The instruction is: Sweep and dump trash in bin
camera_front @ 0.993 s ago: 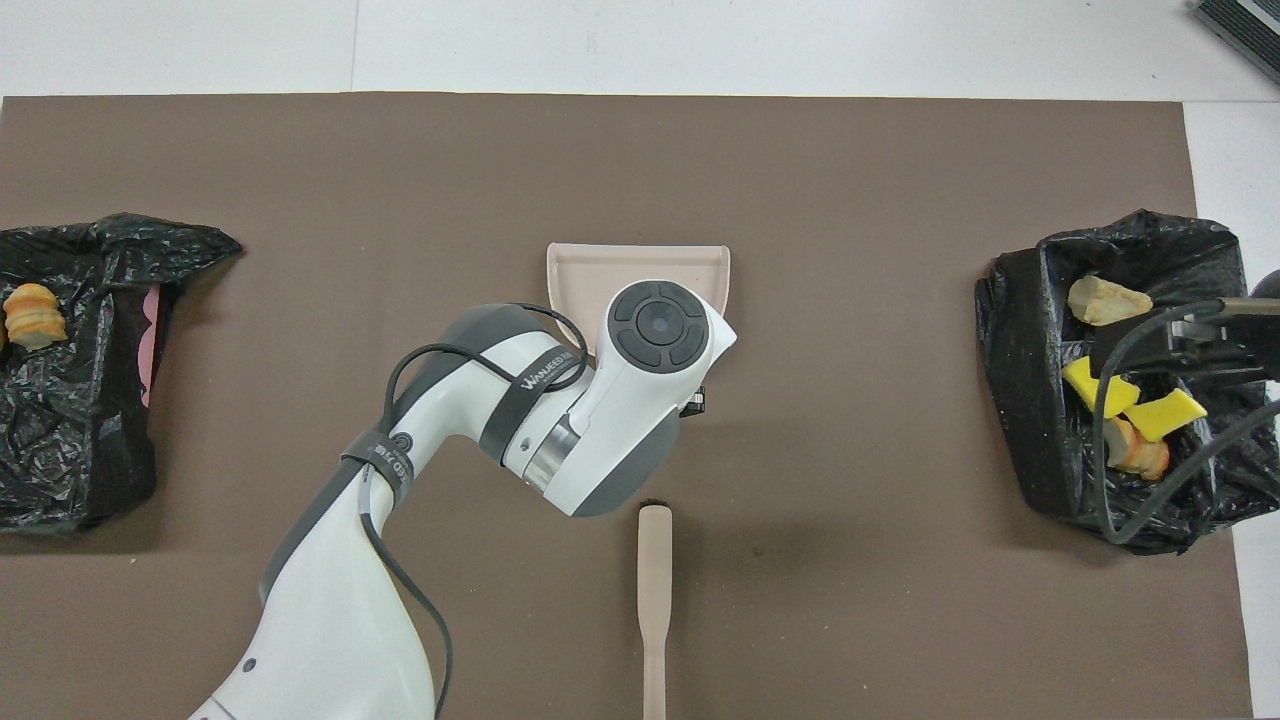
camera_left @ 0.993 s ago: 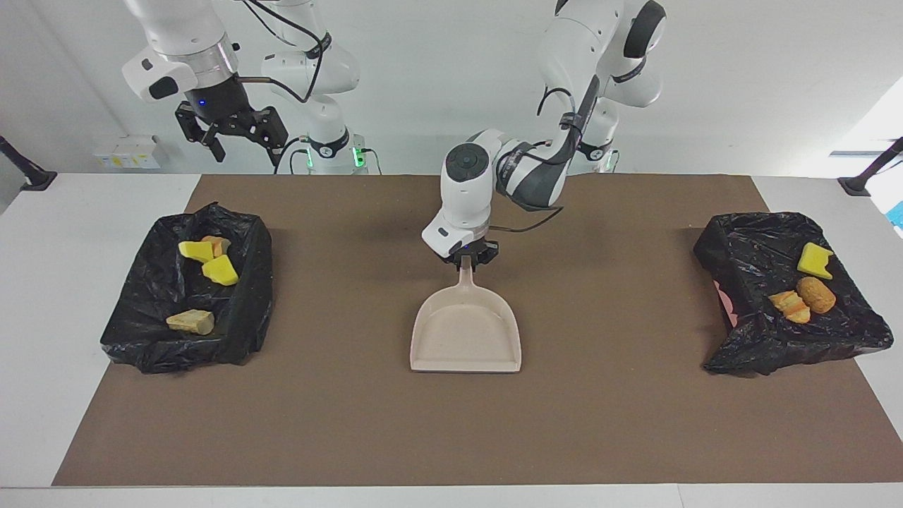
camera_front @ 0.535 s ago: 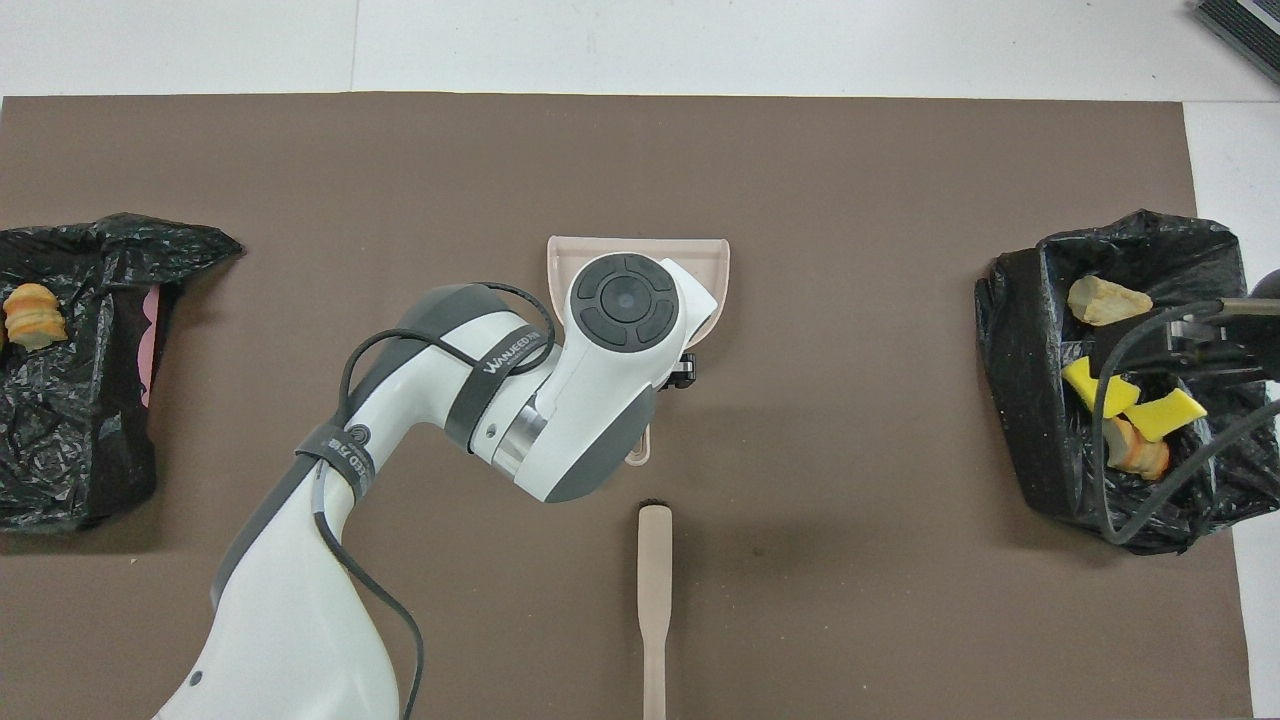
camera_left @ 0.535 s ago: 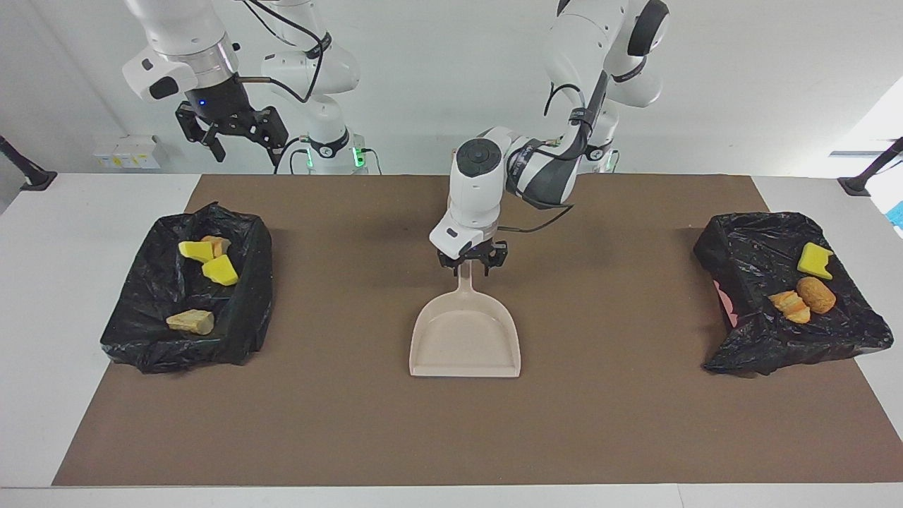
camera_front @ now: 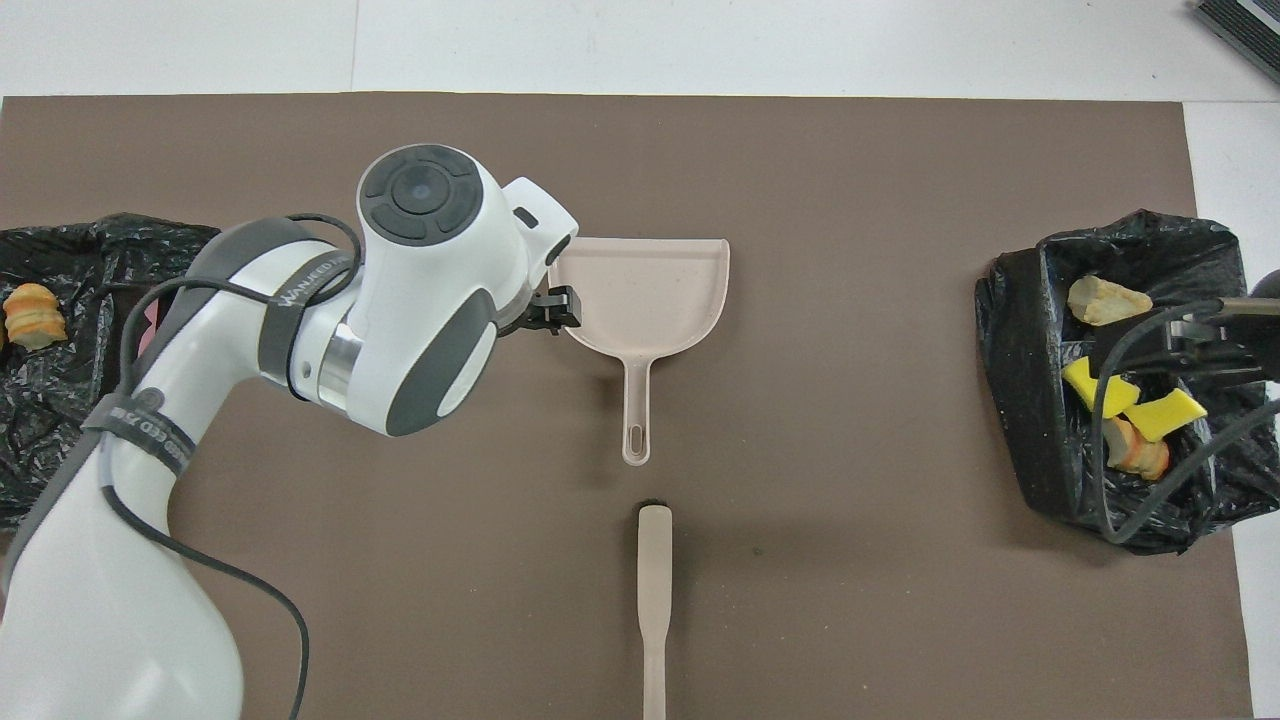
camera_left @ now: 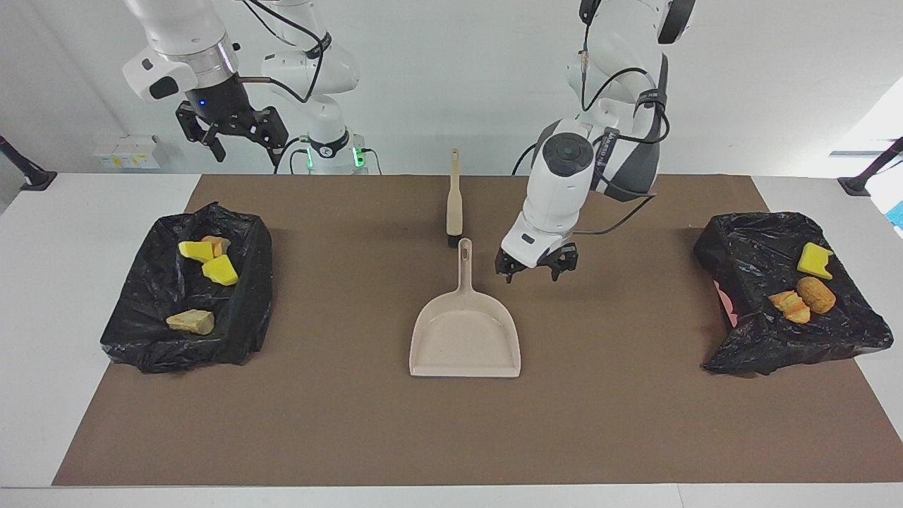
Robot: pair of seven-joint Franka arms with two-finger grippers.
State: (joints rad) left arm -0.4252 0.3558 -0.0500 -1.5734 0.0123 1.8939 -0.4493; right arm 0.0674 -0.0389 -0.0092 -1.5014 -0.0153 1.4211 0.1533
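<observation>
The left pincer (camera_left: 536, 270) had just let go of the dustpan (camera_left: 465, 337) handle and swung off toward its own end of the surface; it hung low over the bare brown mat (camera_left: 451, 430) beside the handle, fingers spread apart and holding nothing. A second ago it had been clamped on that handle. The dustpan now lay flat and empty in the middle of the mat, its wide mouth pointing away from the robots. To my eye that meant the sweeping and dumping were done and the tools were being put down.

Just nearer the robots than the dustpan's handle lay the brush (camera_left: 455, 201), in line with it, a small gap between the two.

The trash was all in the bins: four pieces, two yellow and two tan (camera_left: 204, 259), sat in the black-bagged bin at the right arm's end (camera_left: 141, 339), and three more, one yellow and two orange-brown (camera_left: 808, 286), in the black-bagged bin at the left arm's end (camera_left: 755, 353). No scrap showed on the mat.

The right pincer (camera_left: 233, 134) waited raised above its corner of the surface, fingers apart and empty, unmoved over the last second.

The mat covered most of a white surface (camera_left: 42, 339), and a plain white wall stood at the robots' backs.
</observation>
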